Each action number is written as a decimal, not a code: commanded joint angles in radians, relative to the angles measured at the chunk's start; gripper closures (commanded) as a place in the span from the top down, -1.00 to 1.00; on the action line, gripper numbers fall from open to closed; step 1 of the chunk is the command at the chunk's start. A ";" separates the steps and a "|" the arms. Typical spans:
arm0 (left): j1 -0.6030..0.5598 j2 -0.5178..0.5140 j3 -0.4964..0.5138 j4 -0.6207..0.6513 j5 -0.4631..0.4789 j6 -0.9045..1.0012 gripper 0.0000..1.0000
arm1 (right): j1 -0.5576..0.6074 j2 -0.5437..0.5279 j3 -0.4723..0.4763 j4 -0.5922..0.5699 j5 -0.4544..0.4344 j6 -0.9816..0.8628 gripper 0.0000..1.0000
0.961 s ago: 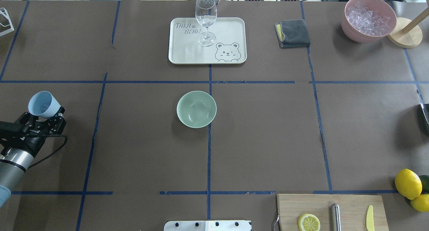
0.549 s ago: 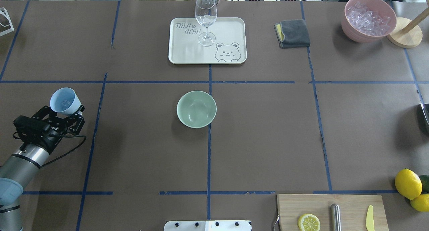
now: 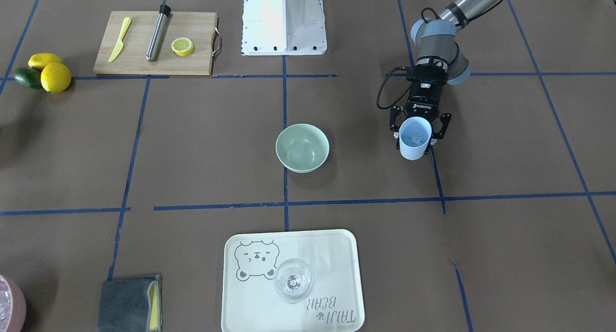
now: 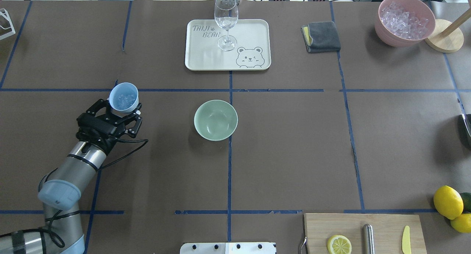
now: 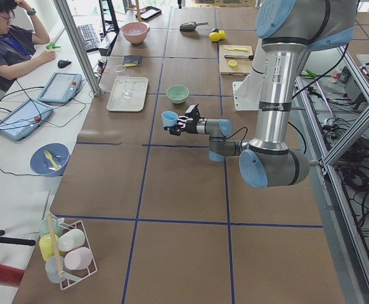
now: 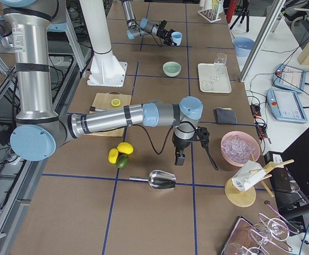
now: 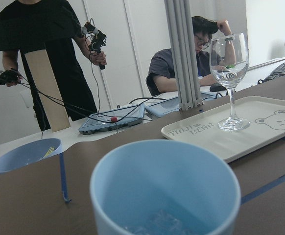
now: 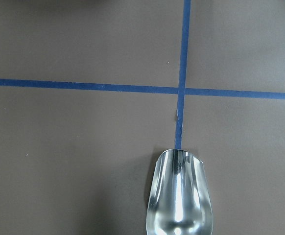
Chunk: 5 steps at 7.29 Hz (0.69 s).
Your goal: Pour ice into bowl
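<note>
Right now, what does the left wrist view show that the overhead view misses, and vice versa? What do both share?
Left wrist only: a seated person and a standing person. Overhead only: the round pale mint-green plastic bowl, empty, and the left pincer shut on the light blue plastic cup. Both: that cup, its clear ice cubes, the clear wine glass on the cream bear tray.

Overhead sits behind my shoulders, looking down and forward; front camera faces me, steep. Both share the bowl (image 4: 215, 120). My left wrist camera sits close behind the cup (image 7: 164, 186).
</note>
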 commanded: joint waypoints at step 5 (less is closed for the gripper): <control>0.012 -0.229 -0.049 0.491 0.099 0.318 -1.00 | 0.008 -0.008 -0.014 -0.002 -0.001 0.008 1.00</control>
